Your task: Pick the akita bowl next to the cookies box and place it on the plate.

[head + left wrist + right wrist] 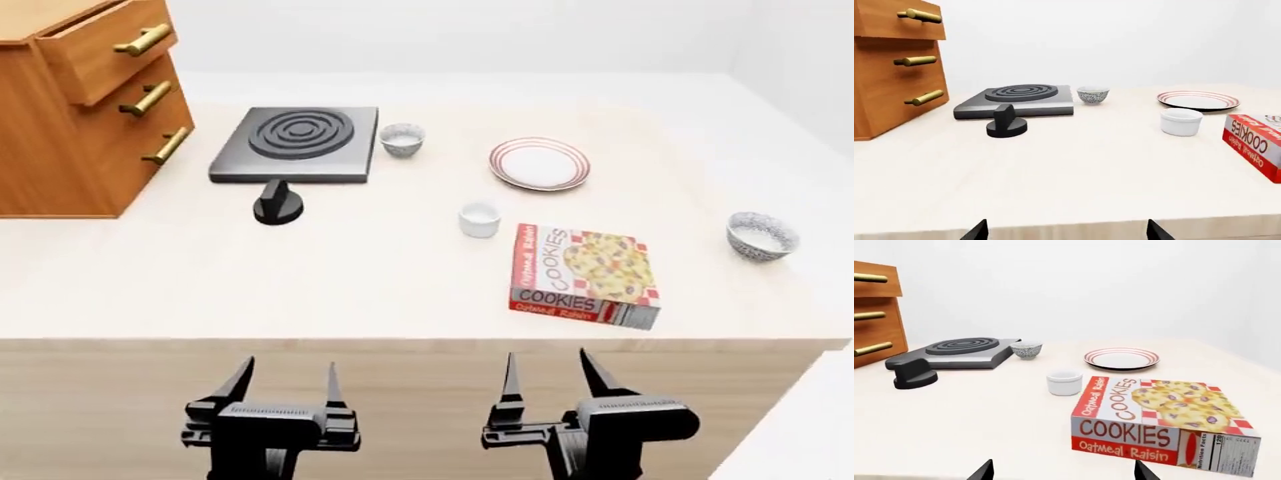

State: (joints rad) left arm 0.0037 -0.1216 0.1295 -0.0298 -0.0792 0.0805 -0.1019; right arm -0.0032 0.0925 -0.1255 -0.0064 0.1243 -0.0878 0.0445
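Observation:
The akita bowl (762, 236), small, white and speckled, stands near the table's right edge, just right of the cookies box (585, 275), which lies flat. Neither wrist view shows this bowl. The red-ringed plate (538, 163) sits farther back, behind the box. The left wrist view shows the plate (1198, 100) and part of the box (1256, 143); the right wrist view has the box (1164, 424) close by and the plate (1121, 358) beyond it. My left gripper (286, 384) and right gripper (546, 372) hang open and empty in front of the table's front edge.
A second speckled bowl (402, 139) stands beside the black stove burner (296, 143). A plain white cup (479, 219) sits between plate and box. A black knob (278, 205) lies before the burner. A wooden drawer cabinet (80, 110) fills the back left.

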